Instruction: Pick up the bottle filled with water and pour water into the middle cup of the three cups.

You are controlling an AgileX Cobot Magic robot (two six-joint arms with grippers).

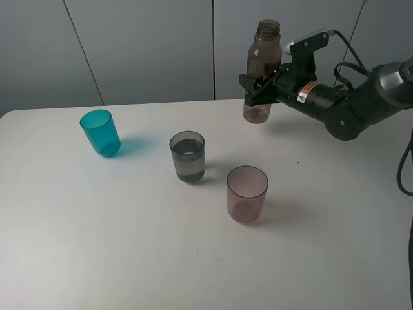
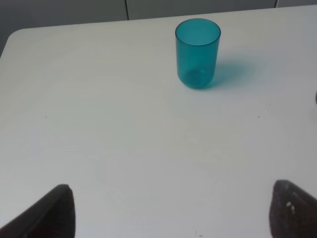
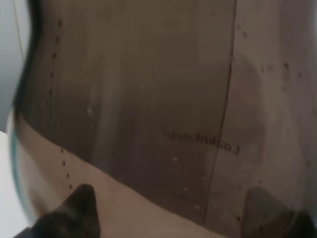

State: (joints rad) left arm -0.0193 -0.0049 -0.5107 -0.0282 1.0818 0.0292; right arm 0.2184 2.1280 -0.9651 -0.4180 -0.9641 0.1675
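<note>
Your right gripper [image 1: 261, 82] is clamped on the bottle [image 1: 263, 61], holding it upright above the table [image 1: 129, 258] at about 1 o'clock from the grey cup [image 1: 188, 157], well apart from it. That cup, between the teal cup [image 1: 100, 132] and pink cup [image 1: 246, 194], already looks partly filled, so the pour seems done; setting the bottle down likely remains. Your left gripper [image 2: 171, 210] idles with its jaws apart.

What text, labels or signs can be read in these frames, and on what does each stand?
Bottle, right wrist view: faint embossed word seen mirrored through the plastic, possibly "Lock&Lock"; not read with certainty.
Right arm, behind the right gripper: yellow-orange warning sticker with a triangle sign; its print is too small to read.
The three cups and table: no text.
</note>
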